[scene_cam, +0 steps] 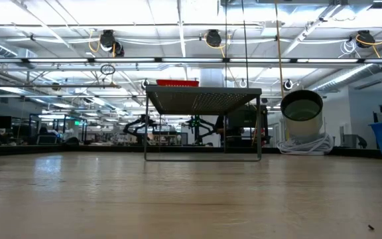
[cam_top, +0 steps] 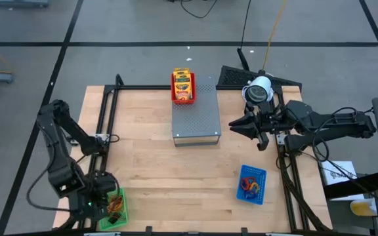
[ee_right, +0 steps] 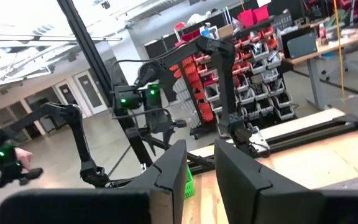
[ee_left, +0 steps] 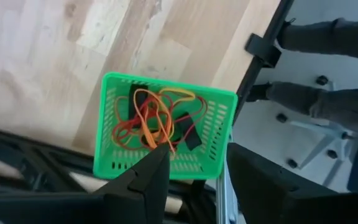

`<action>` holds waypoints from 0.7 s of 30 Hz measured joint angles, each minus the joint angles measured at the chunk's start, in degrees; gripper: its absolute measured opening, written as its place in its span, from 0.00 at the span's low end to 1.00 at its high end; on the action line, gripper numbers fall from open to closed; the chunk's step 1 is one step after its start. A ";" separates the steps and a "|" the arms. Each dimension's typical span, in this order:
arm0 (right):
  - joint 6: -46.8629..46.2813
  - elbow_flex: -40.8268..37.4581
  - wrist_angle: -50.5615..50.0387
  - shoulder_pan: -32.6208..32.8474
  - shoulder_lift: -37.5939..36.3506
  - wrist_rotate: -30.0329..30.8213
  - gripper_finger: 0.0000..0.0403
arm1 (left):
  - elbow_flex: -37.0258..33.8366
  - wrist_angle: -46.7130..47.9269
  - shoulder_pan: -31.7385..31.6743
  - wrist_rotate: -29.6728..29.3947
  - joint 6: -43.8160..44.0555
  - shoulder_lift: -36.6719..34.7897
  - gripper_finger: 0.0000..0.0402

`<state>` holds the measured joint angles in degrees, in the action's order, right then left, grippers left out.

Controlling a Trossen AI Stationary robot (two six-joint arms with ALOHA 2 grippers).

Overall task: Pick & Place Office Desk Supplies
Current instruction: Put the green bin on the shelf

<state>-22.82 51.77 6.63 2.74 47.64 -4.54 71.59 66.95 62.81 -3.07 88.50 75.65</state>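
Rubber bands (ee_left: 157, 118) in the green tray (ee_left: 114, 84) are looking light and floppy, so we are hovering the left gripper (ee_left: 194, 174), fingers parted and empty, above one loop.

Bright green mesh tray (ee_left: 211, 127) noted, holding orange and red rubber-band loops (ee_left: 157, 118) with dark clip-like pieces (ee_left: 188, 130). Blue mesh tray (cam_top: 252, 184) seen with red and orange loops. Red tray (cam_top: 183, 87) carries yellow-and-green packets (cam_top: 183, 79). Grey perforated box (cam_top: 196, 113); pale wood table (cam_top: 149, 157).
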 joint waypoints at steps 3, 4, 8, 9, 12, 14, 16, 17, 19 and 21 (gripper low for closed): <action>-1.51 0.00 0.26 0.00 0.69 -0.06 0.19 | -5.87 -4.36 0.00 0.02 0.76 -2.89 0.41; -1.86 -0.02 0.49 0.00 0.86 -0.13 0.19 | -7.63 -4.99 0.00 0.00 1.12 -3.76 0.41; -2.02 -0.02 0.43 0.00 1.26 -0.15 0.19 | -14.33 -7.62 0.36 -0.01 1.69 -7.22 0.42; -2.02 -0.02 0.44 0.00 1.26 -0.15 0.19 | -15.99 -8.69 0.47 -0.04 1.69 -7.91 0.43; -1.98 -0.02 0.48 0.00 1.26 -0.04 0.19 | -21.00 -12.68 1.13 0.02 1.90 -9.48 0.43; -1.98 -0.02 0.43 0.00 1.26 -0.03 0.19 | -24.13 -16.23 1.51 0.02 2.07 -10.26 0.43; -2.00 -0.02 0.45 0.00 1.26 -0.02 0.19 | -27.08 -19.41 1.84 0.12 2.06 -10.57 0.44; -2.00 -0.02 0.46 0.00 1.26 -0.02 0.19 | -28.27 -20.59 1.91 0.20 2.06 -10.57 0.44; -1.97 -0.02 0.44 0.00 1.26 0.00 0.19 | -30.18 -21.55 2.03 1.19 2.10 -10.48 0.44; -1.93 -0.02 0.46 0.00 1.26 0.15 0.19 | -31.80 -21.66 2.14 2.67 2.13 -10.48 0.44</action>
<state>-24.75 51.75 7.09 2.74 48.90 -4.38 39.79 45.29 64.95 -0.41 90.63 65.17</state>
